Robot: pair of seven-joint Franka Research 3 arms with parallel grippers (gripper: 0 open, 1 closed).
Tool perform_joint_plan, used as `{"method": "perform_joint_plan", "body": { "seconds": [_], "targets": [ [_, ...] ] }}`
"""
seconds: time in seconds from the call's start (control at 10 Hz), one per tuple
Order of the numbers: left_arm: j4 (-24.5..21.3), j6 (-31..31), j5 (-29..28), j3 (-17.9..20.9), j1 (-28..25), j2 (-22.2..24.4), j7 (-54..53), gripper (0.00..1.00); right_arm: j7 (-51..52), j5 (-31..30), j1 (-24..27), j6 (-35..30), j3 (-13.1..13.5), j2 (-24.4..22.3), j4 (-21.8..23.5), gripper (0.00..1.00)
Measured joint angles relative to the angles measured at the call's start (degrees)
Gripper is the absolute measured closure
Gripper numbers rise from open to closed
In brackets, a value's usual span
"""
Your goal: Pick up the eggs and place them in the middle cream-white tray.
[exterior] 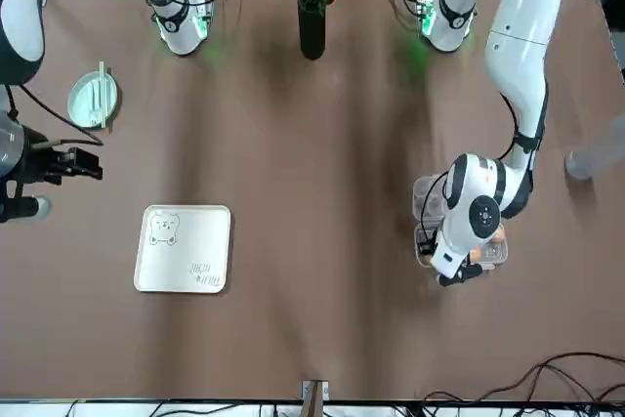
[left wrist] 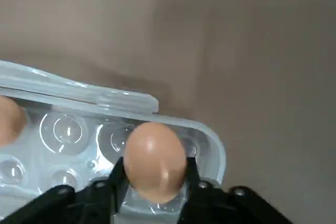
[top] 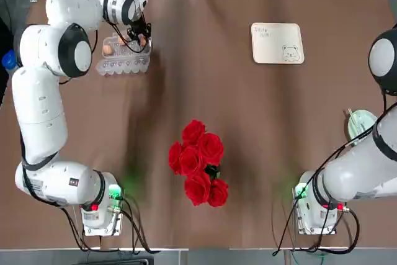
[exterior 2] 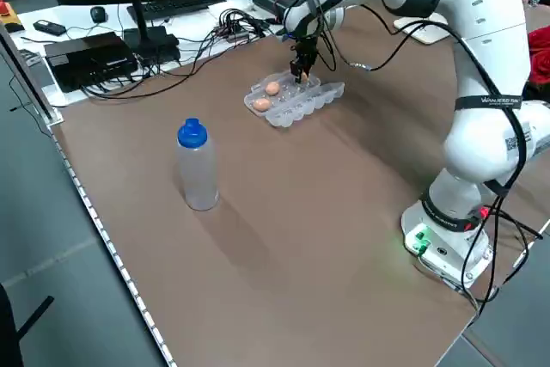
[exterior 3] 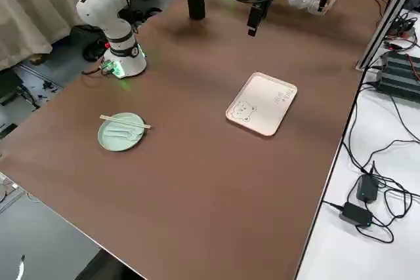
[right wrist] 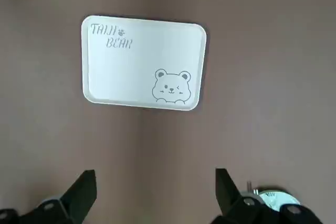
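Here the left pincer pinches a smooth orange-brown egg in the clear carton.

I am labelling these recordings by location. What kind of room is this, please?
Most likely a robotics lab, not a home: two white robot arms bolted to a brown table, with a black keyboard and tangled black cables behind it.

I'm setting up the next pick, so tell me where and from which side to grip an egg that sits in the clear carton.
Grip the egg across its narrow middle, coming straight down from above: the clear carton cups its lower half, leaving only the rounded top exposed. The left gripper does this now, fingers on either side of another egg. Probably squeeze gently.
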State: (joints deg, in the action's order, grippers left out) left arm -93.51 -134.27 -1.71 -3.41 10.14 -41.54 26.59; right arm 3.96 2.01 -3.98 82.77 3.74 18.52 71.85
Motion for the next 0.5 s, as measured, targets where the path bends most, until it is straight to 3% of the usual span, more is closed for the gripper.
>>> {"method": "perform_joint_plan", "body": {
  "seconds": [0.5],
  "targets": [
    [4.3, 5.1, 0.0, -2.0, 0.7, 5.2, 8.6, 0.53, 0.0, 0.0, -0.1, 0.0, 0.0, 0.0, 0.0, 0.0]
  ]
}}
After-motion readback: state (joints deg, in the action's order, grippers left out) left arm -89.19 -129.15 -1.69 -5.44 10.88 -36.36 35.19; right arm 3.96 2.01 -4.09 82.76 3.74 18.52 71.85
